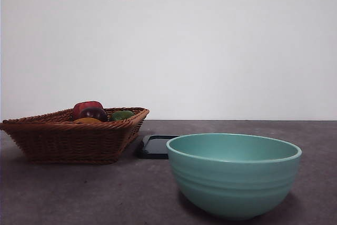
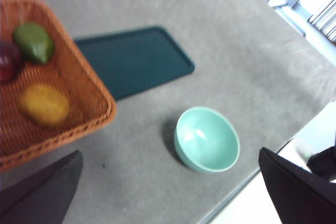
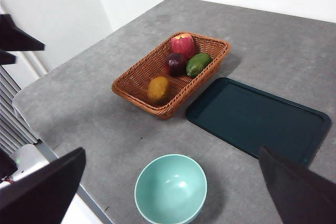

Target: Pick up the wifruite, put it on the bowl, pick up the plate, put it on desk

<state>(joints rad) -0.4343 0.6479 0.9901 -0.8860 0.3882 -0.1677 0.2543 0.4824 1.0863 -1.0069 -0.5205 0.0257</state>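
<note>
Seen level across the desk (image 1: 63, 193), the bowl (image 1: 234, 175) stands nearest, mint-teal with faint ridges round its outside; behind it lie a dark tray (image 1: 155, 147) and, to one side, a wicker basket (image 1: 68, 138), over whose rim only a sliver of the wifruite (image 1: 87, 120) shows. No arm enters this view.

From the left wrist view, blurred, the wifruite (image 2: 44, 104) is a round orange-yellow fruit in the basket (image 2: 89, 98), near a green fruit (image 2: 33, 42) and a dark red one (image 2: 8, 61). The left gripper (image 2: 168, 192) hangs high, jaws wide apart and empty.

From the right wrist view, sharper, the basket (image 3: 136, 85) also holds a red apple (image 3: 182, 44); the bowl (image 3: 170, 190) is empty. The right gripper (image 3: 170, 192) is likewise spread wide, holding nothing.
</note>
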